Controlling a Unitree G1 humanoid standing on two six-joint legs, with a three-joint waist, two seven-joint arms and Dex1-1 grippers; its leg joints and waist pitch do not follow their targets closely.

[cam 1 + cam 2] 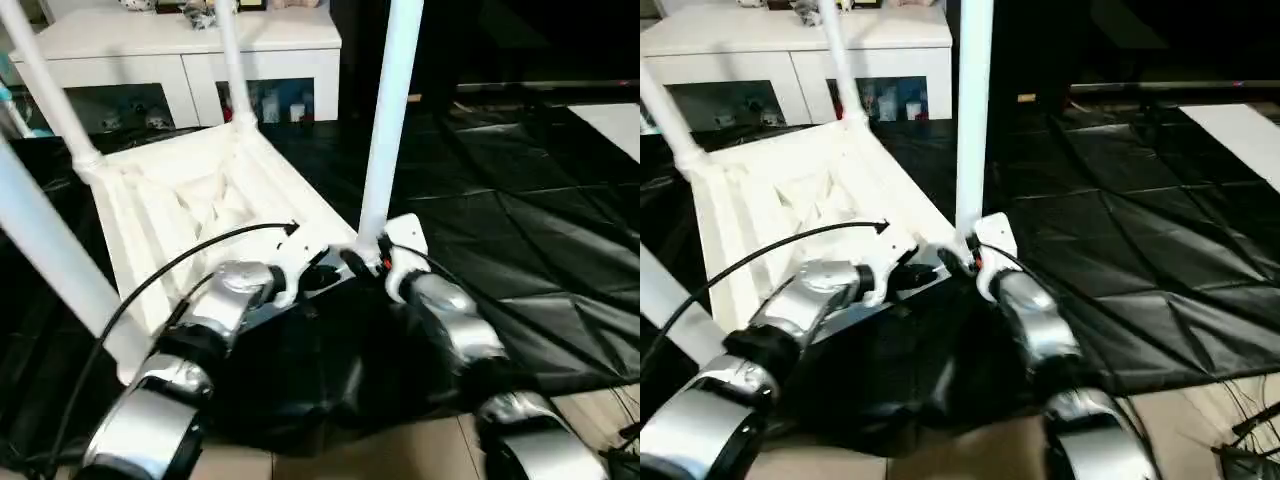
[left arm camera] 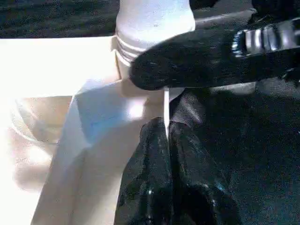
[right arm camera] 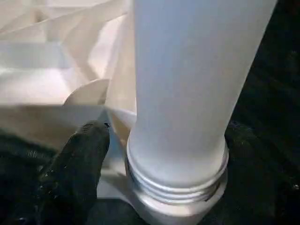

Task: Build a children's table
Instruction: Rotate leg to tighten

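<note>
Left gripper [image 2: 166,140]: its two black fingers are pressed tight together, pinching a thin white edge of the children's table [image 1: 190,205] at the near corner.
Right gripper [image 3: 154,140]: its fingers are spread wide, one on each side of the near leg [image 1: 392,115], low down by the threads. I cannot tell if they touch it.
Near leg: it stands straight up in the corner socket [image 3: 173,206], long way pointing up.
Children's table: it lies upside down on the black cloth [image 1: 500,200], ribs facing up, tilted a bit.
Other legs: three more stick up, one far left [image 1: 50,100], one at the back [image 1: 232,60], one big and close on the left [image 1: 50,260].
Cut off: all the leg tops run out of the picture.
Open room: wide bare cloth to the right. The white cabinet [image 1: 180,55] stands behind.
Hard to see: the arms cover the table's near edge.
</note>
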